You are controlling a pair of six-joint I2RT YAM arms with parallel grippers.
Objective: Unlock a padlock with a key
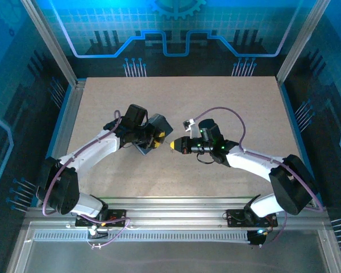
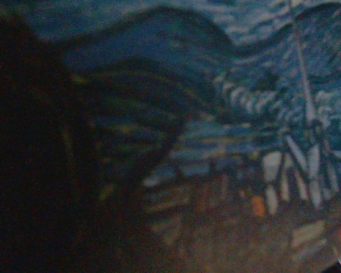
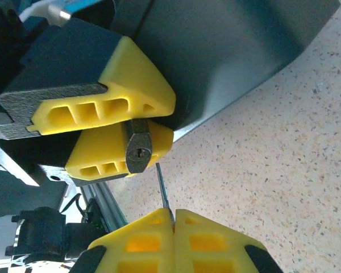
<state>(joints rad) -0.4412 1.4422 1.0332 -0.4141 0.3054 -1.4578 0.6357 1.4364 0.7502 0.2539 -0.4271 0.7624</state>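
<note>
The right gripper (image 3: pixel 171 211) is squeezing the key (image 3: pixel 162 185), jaws together, blade pointing toward the padlock. Its tip is hovering just beside the padlock (image 3: pixel 138 149), lower right of the keyhole (image 3: pixel 138 152). The left gripper (image 3: pixel 153 124) is clamping the padlock in front of the box (image 3: pixel 233 51).

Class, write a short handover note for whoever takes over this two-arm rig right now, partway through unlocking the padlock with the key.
Left gripper: closed on the padlock, keyhole facing the right arm, close by the painted box.
Right gripper: shut on the key, blade pointing at the padlock.
Done: both things held and roughly lined up.
Left: key tip is just short of the keyhole; insert it, turn, open the lock.
</note>
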